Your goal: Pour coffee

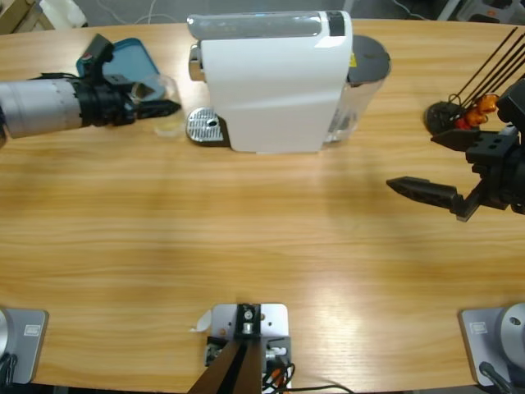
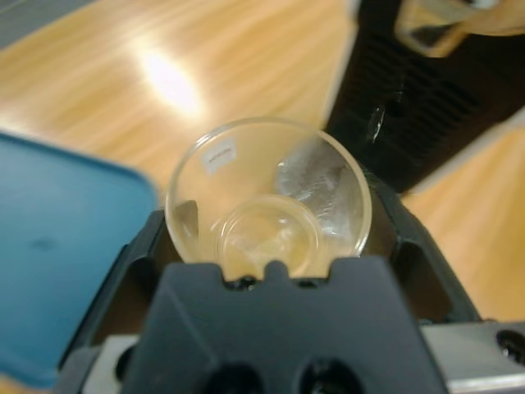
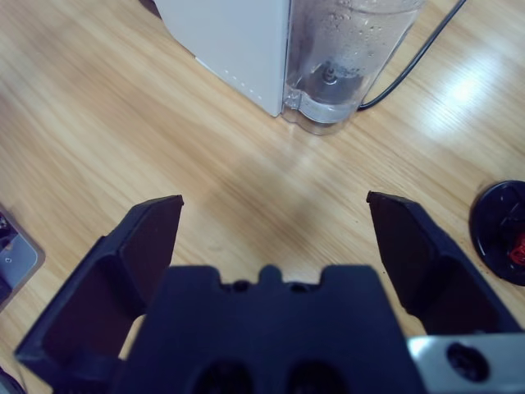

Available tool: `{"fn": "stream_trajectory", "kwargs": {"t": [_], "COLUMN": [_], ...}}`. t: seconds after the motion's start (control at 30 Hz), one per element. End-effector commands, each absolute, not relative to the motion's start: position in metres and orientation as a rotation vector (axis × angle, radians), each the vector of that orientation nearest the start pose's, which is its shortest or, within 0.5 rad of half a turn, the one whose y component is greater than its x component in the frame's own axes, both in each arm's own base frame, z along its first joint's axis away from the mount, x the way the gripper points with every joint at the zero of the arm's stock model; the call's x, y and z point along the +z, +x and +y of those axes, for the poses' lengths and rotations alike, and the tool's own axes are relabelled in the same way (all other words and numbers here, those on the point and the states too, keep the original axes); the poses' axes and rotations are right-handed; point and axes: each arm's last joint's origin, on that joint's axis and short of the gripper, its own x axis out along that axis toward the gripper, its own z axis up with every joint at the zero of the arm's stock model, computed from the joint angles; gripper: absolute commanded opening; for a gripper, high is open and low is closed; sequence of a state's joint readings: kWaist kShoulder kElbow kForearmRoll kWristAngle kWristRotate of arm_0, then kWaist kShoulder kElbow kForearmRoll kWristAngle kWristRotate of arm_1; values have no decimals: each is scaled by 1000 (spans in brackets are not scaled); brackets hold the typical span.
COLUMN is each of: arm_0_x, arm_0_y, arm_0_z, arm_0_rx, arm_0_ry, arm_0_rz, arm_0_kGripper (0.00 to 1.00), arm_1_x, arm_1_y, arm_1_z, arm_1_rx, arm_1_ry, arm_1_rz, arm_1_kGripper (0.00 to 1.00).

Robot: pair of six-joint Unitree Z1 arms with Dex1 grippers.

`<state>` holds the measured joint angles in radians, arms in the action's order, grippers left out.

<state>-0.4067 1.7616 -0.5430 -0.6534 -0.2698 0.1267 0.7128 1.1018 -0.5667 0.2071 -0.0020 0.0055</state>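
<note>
- Left gripper (image 1: 164,107), upper left of the high view, reaching in from the left edge on a silver-grey arm (image 1: 37,107); jaws pinching a clear glass (image 1: 162,94) from both sides, seen close in the left wrist view (image 2: 268,197) with the glass mouth facing the camera.
- Right gripper (image 1: 426,193), right edge of the high view at mid-height, jaws spread wide with nothing between them; same spread in the right wrist view (image 3: 275,222), over bare wood.
- Long wooden table (image 1: 262,246), filling most of the high view.
- White coffee machine (image 1: 275,82), top centre of the high view, with a clear water tank (image 1: 349,115) at its right end; tank and white corner also at the top of the right wrist view (image 3: 344,57).
- Blue tray (image 1: 135,59), upper left, just behind the left gripper; at the left edge of the left wrist view (image 2: 57,246).
- Black capsule stand (image 1: 447,115), upper right, with thin black rods and small orange capsules (image 1: 480,107).
- Round metal drip grate (image 1: 205,125), at the machine's lower left corner, just right of the glass.
- Coffee (image 2: 267,242): only a thin pale yellowish pool at the bottom of the held glass, upper left of the high view.
</note>
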Motion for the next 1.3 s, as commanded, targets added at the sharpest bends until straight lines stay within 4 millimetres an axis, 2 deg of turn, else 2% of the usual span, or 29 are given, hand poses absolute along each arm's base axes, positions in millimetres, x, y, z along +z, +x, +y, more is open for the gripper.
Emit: {"fn": "stream_trajectory", "kwargs": {"t": [0.03,0.17,0.33,0.47,0.73,0.87,0.9,0.93,1.0,1.03,1.1,1.23,1.3], "arm_0_x": [226,222,207,194,163,161,161,161,159,159,159,157,163], "arm_0_y": [283,305,331,347,360,362,362,361,360,359,358,353,346], "arm_0_z": [-81,-62,-46,-43,-42,-37,-35,-33,-33,-33,-34,-37,-37], "arm_0_rx": [-466,-392,-337,-330,-355,-342,-333,-329,-326,-326,-329,-339,-339], "arm_0_ry": [135,91,64,52,-28,-51,-62,-67,-70,-71,-72,-71,-66], "arm_0_rz": [472,490,528,554,640,652,667,682,699,705,717,746,736], "arm_0_kGripper": [600,600,600,600,619,628,657,736,804,905,977,996,996], "arm_1_x": [270,271,272,273,274,274,274,274,274,274,275,275,275], "arm_1_y": [109,107,106,105,104,103,103,102,102,102,101,99,99], "arm_1_z": [96,94,93,92,92,91,91,90,90,90,88,87,87], "arm_1_rx": [686,688,691,693,696,696,694,694,692,692,690,685,685], "arm_1_ry": [-274,-270,-265,-259,-256,-255,-254,-254,-253,-252,-251,-250,-250], "arm_1_rz": [714,705,696,684,678,675,673,672,670,668,662,657,657], "arm_1_kGripper": [1000,1000,1000,1000,1000,1000,1000,1000,1000,1000,1000,1000,1000]}}
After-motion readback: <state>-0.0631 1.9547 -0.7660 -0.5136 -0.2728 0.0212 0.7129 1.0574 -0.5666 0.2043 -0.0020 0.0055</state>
